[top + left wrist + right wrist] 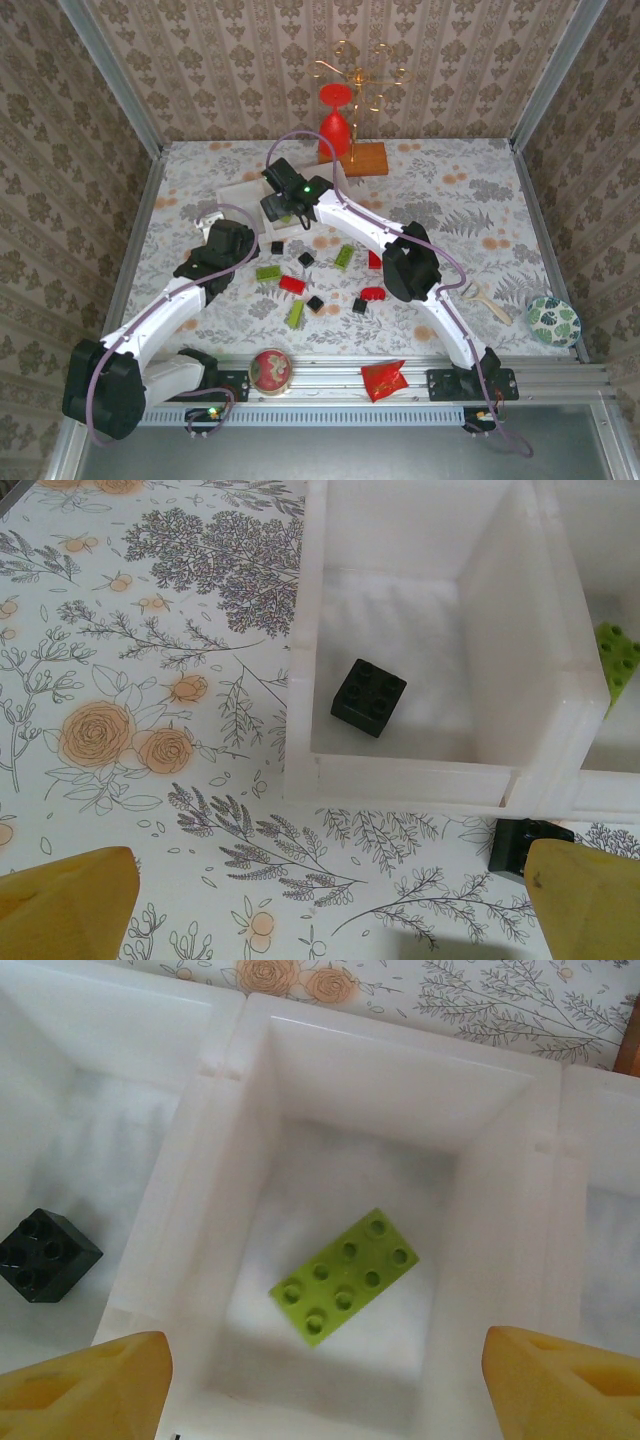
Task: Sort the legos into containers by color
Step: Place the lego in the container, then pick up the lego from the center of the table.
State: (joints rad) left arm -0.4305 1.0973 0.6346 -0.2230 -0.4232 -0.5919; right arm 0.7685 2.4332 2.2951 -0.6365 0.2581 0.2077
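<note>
The lime green brick (345,1276), eight studs, lies flat in the middle compartment of the white tray (400,1050); left jaws and right jaws stand open, empty.

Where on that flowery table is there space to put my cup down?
Bare: the far right stretch of the table, between the wooden block and the right wall, behind the patterned bowl. Also the far left corner beside the white tray. Crowded: the middle, strewn with legos.
</note>
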